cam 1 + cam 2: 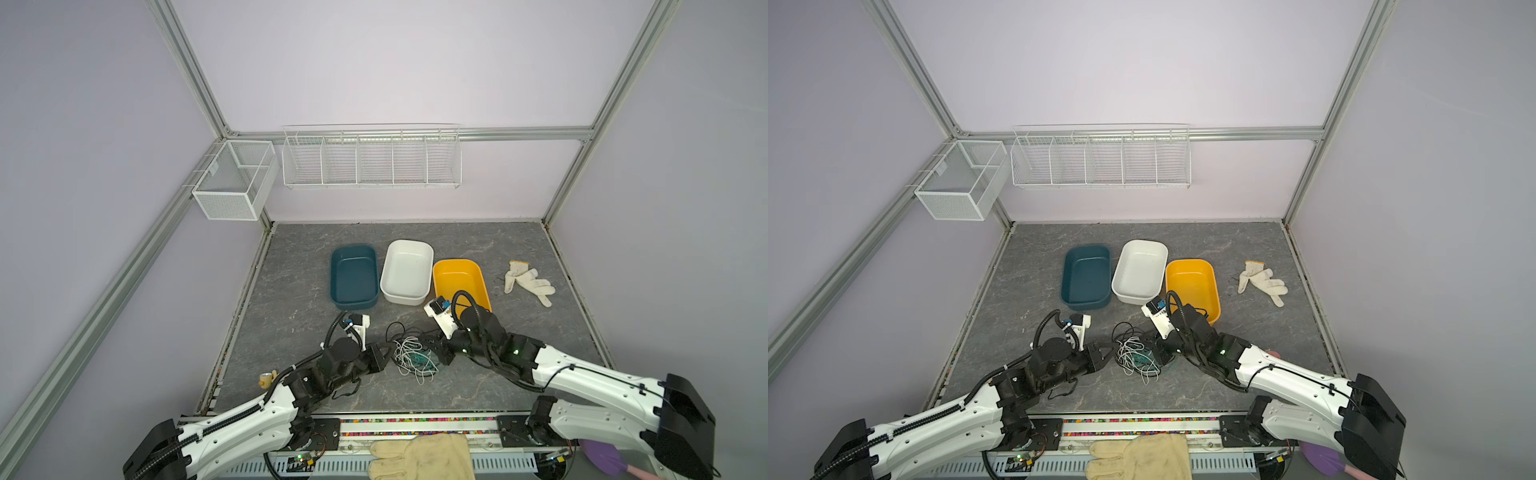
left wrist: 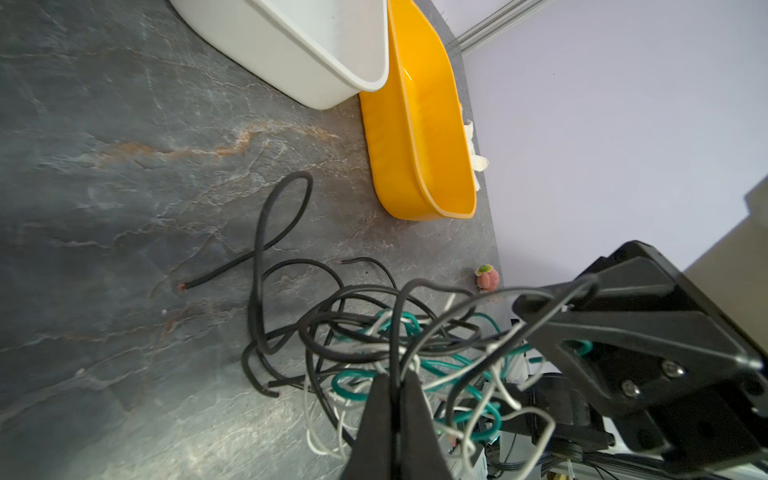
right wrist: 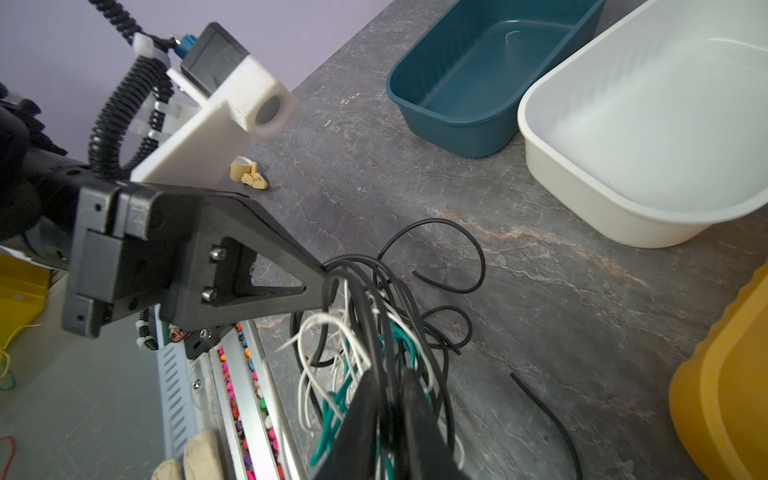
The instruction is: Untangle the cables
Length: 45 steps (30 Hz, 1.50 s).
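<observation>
Stretched low and angled inward over the worktop (image 1: 519,332), the left pincer (image 2: 395,376) is clamped on a black strand of the cables (image 1: 409,355) heaped between it and the right pincer (image 3: 388,386), whose jaws stand slightly apart around several strands.

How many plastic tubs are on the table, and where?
3, in a row beyond the cables: teal tub on the left, white tub in the middle, yellow tub on the right, partly behind the right arm.

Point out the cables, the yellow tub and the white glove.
cables (image 1: 409,353): in a top view, middle of the tangle.
yellow tub (image 1: 455,276): in a top view, bare floor inside.
white glove (image 1: 520,276): in a top view, palm.
</observation>
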Each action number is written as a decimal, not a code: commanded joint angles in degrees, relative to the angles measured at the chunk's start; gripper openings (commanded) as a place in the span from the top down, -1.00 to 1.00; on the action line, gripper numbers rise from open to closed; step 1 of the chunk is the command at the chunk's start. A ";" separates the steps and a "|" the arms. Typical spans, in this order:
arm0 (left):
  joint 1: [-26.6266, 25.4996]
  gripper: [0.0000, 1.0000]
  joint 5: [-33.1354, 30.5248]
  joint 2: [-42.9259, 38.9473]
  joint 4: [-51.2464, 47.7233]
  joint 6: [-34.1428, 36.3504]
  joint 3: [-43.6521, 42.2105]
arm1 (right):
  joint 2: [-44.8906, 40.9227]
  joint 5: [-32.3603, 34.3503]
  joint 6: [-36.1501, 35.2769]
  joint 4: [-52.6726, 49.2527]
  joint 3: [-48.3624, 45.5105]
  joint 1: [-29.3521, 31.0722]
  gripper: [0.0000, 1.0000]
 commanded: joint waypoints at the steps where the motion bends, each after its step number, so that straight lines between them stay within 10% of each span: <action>1: -0.13 1.00 -3.37 -0.31 -5.28 -0.05 2.19 | -1.39 0.25 -1.14 -0.32 -0.52 -0.29 0.25; 5: -0.13 1.00 -3.47 -2.57 -6.15 -0.80 3.09 | -2.84 -0.98 -1.31 0.25 -1.08 -0.32 -0.15; 14: -0.13 1.00 -2.11 -2.85 -8.49 -0.39 7.98 | -6.05 -6.01 -1.54 2.77 -2.96 -0.25 -0.22; 22: -0.13 1.00 0.67 -1.00 -8.43 1.71 11.99 | -4.87 -6.12 -1.19 4.16 -2.73 -0.03 -0.13; 32: -0.13 1.00 5.63 1.31 -13.87 6.07 17.24 | -6.25 11.08 -1.05 -0.17 -1.36 -0.38 -0.05; 45: -0.13 1.00 7.38 1.06 -15.52 6.86 18.13 | -0.31 6.11 -0.96 3.01 0.47 -0.84 0.37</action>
